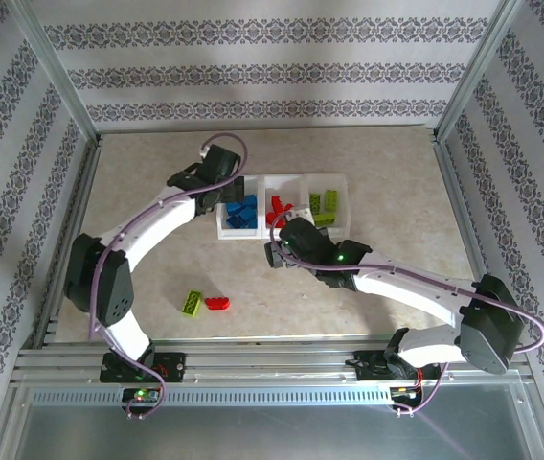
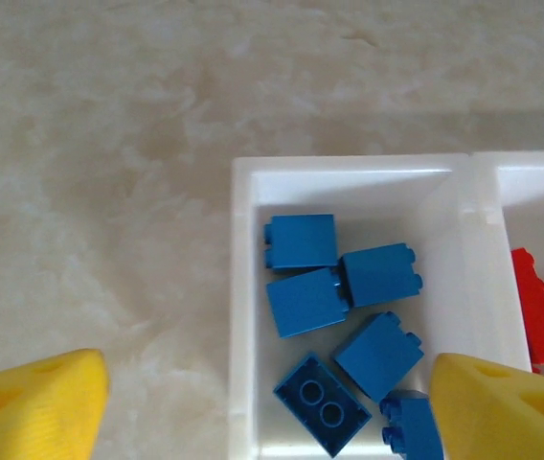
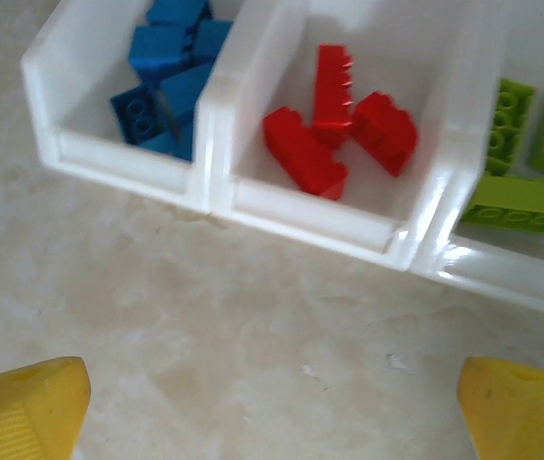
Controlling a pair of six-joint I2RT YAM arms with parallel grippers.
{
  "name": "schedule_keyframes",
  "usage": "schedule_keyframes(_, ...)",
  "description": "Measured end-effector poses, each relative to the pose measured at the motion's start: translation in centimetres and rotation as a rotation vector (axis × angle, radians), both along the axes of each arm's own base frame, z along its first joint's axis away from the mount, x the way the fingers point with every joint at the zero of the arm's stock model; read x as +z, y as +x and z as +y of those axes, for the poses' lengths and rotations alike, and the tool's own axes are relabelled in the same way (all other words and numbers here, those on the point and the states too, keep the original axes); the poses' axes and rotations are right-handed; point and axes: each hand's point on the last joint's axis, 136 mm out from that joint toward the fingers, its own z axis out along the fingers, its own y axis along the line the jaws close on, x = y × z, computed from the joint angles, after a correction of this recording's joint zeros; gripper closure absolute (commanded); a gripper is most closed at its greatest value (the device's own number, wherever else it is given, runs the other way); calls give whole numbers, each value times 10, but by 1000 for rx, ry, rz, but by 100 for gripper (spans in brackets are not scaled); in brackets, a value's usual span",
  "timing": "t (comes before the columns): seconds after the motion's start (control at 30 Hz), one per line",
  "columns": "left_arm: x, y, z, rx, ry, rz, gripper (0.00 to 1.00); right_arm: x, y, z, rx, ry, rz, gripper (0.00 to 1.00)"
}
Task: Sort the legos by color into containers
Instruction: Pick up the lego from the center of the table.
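Left gripper [image 2: 267, 379] gapes over 6 glossy, studded blue bricks [image 2: 307, 302].

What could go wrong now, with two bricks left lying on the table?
1. The green brick and the red brick lie close together, so grasping one may knock the other away.
2. The open right gripper hangs close in front of the tray. A low forward move could push the tray.
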Motion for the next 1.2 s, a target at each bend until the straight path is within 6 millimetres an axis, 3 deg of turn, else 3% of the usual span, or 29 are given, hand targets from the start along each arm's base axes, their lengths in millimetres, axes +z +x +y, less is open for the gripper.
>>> schedule_keyframes(0.2,2,-24,44,94,-46,-9,0,-17,-26,46,176,-16,74,4)
schedule_keyframes(0.37,-16,-52,85,195,-95,20,0,-33,-58,101,371,-30,149,7)
schedule_keyframes(0.53,-38,-78,117,292,-143,57,0,-45,-83,138,517,-62,190,11)
schedule_keyframes(0.8,-49,-101,139,372,-188,63,0,-62,-99,164,651,-152,230,17)
schedule_keyframes(1.2,-63,-111,145,408,-219,88,0,-98,-98,175,690,-246,289,22)
